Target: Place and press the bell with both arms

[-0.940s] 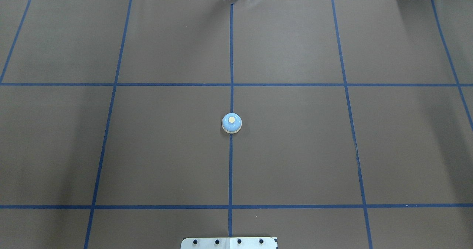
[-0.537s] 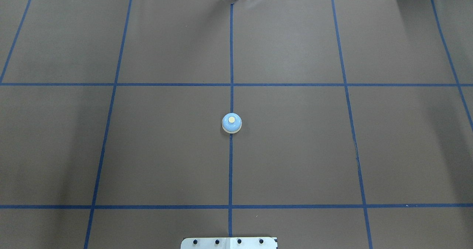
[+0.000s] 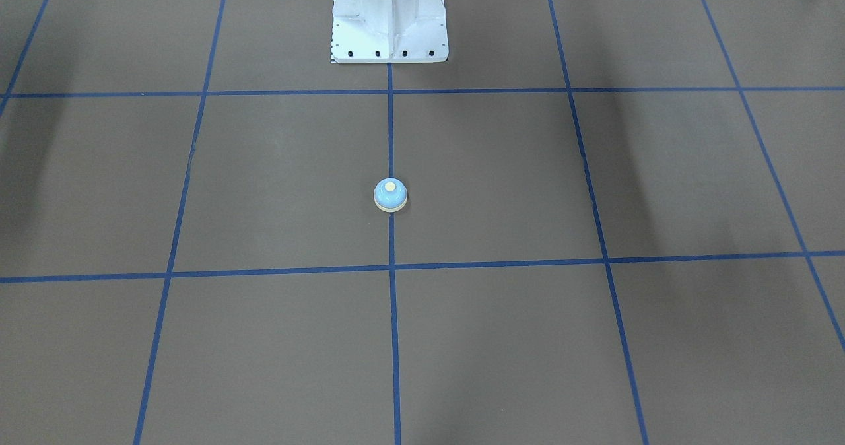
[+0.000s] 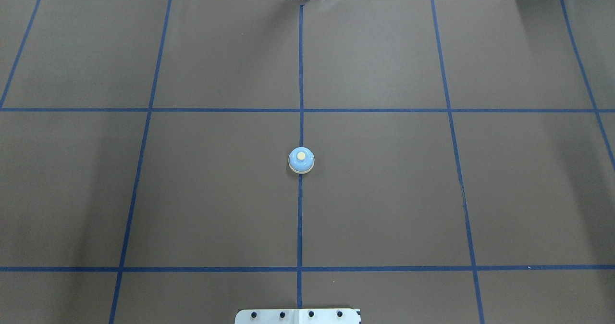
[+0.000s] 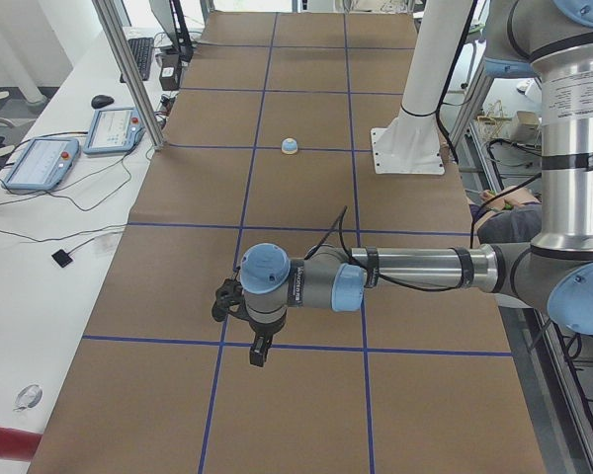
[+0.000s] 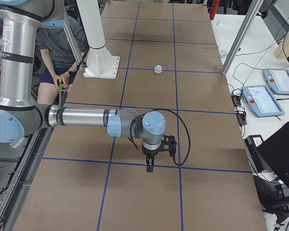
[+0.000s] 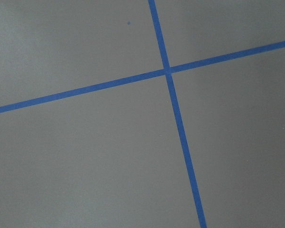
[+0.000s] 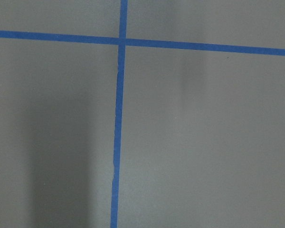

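The bell (image 4: pixel 301 160), a light-blue dome with a cream button and cream base rim, stands upright on the centre blue tape line of the brown table; it also shows in the front view (image 3: pixel 390 195) and both side views (image 5: pixel 290 146) (image 6: pixel 158 69). Both grippers are far from it and out of the overhead and front views. My left gripper (image 5: pixel 258 354) hangs over a tape crossing near the table's left end. My right gripper (image 6: pixel 149 166) hangs over a tape line near the right end. I cannot tell whether either is open or shut. The wrist views show only table and tape.
The white bolted pedestal (image 3: pixel 389 16) stands at the robot's edge behind the bell. Control tablets (image 5: pixel 114 130) (image 6: pixel 260 100), cables and metal posts (image 5: pixel 128 69) lie along the far side. A seated person (image 6: pixel 62 53) is beside the pedestal.
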You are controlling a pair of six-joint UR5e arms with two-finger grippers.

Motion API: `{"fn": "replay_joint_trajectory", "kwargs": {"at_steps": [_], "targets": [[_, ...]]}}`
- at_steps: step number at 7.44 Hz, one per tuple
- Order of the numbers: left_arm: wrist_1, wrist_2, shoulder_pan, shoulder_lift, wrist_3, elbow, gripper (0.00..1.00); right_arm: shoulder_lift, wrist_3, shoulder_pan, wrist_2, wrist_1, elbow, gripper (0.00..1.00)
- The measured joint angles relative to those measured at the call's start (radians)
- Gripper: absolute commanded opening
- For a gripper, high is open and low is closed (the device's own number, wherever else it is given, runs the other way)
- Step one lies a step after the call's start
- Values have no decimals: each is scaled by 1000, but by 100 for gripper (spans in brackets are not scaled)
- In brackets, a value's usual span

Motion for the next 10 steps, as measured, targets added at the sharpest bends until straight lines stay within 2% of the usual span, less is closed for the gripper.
{"fn": "replay_joint_trajectory", "kwargs": {"at_steps": [10], "targets": [[2, 0, -1, 26, 0, -5, 100, -2, 1, -1, 3, -1, -7, 100]]}}
